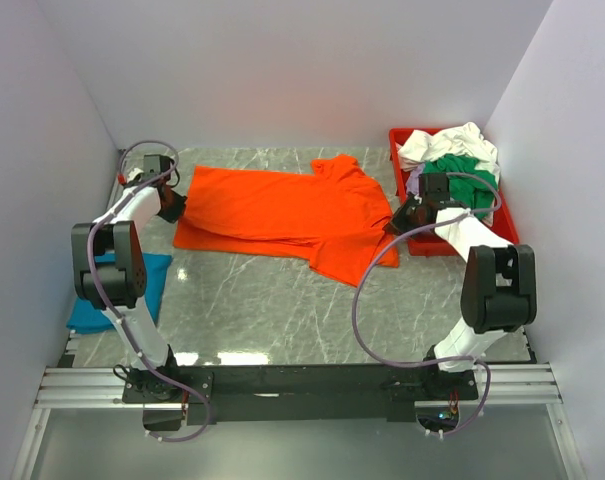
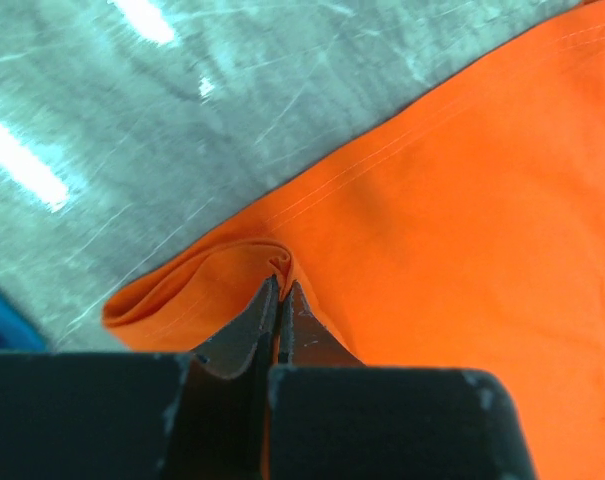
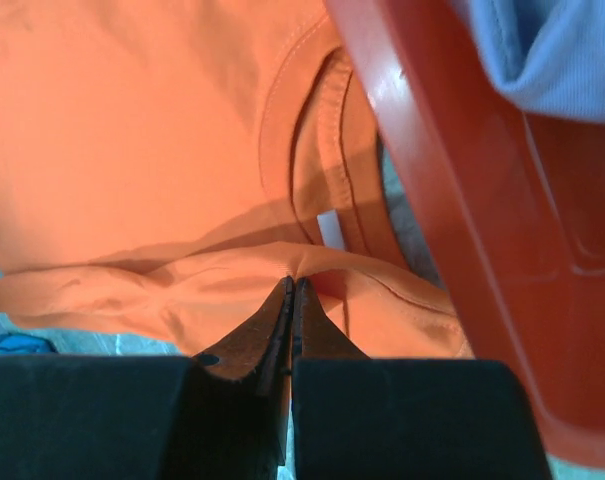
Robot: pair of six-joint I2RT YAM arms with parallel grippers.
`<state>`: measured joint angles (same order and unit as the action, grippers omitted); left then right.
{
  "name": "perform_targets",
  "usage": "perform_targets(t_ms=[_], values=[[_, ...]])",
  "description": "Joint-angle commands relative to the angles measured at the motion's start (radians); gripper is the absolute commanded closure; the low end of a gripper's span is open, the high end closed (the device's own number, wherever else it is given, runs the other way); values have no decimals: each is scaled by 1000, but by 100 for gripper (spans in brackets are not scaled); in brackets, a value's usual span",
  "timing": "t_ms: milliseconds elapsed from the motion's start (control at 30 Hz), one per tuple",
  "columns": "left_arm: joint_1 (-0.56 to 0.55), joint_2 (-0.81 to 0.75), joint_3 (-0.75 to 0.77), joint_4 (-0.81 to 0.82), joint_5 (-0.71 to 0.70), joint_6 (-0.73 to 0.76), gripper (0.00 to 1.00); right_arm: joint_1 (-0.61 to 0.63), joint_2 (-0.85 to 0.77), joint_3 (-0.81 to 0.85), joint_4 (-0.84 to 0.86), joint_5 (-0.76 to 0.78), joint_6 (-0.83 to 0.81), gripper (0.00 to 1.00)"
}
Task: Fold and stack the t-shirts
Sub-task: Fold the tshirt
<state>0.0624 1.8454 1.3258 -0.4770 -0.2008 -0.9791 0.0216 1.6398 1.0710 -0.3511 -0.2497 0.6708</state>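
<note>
Bench (image 1: pixel 282 310) carries the orange t-shirt (image 1: pixel 282 210) spread mid-surface, its fold barely started. White and green t-shirts (image 1: pixel 452 155) are heaped unfolded in the red tray (image 1: pixel 398 150), and the teal t-shirt (image 1: pixel 157 275) looks folded at far left. Left hand (image 1: pixel 174 205) is clamped on the orange hem, right hand (image 1: pixel 400 218) on the collar-side edge.

- A grey, marble-veined table (image 1: pixel 282 310) spreads beneath the left gripper (image 1: pixel 169 205) and the right gripper (image 1: pixel 397 222).
- Plain white walls close it in: a back wall (image 1: pixel 302 70) beyond both grippers, a left side wall (image 1: pixel 32 150) outboard of the left gripper, and a right side wall (image 1: pixel 572 150) outboard of the right gripper.
- Bright streaks of glare (image 2: pixel 22 160) lie on the tabletop ahead and to the left of the left gripper's tips.
- An aluminium rail (image 1: pixel 82 385) runs along the table's near edge, behind both grippers.
</note>
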Motion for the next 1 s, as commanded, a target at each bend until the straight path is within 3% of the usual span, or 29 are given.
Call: perform_targets(t_ms=[0,133,200,267,367,400,500,733,967], values=[[5,26,62,26,24,36,99,-12,28,58,23,21,-16,100],[7,38,73,44,41,48,98,-14,48,72,18,32,-20,100],[7,51,85,43,53,54,91,-15,51,76,11,38,-22,93],[11,61,95,49,73,62,77,-12,40,81,3,41,-33,58],[17,29,53,89,106,63,61,-14,-13,69,-5,55,-43,45],[19,15,40,119,113,60,51,-9,-30,55,-11,58,-50,43],[24,-41,-16,138,130,43,38,8,-113,14,-15,78,-54,43],[25,-201,-215,238,139,-9,27,139,-362,-317,66,141,-14,46],[25,-221,-234,252,164,-21,25,290,-413,-463,116,204,53,48]])
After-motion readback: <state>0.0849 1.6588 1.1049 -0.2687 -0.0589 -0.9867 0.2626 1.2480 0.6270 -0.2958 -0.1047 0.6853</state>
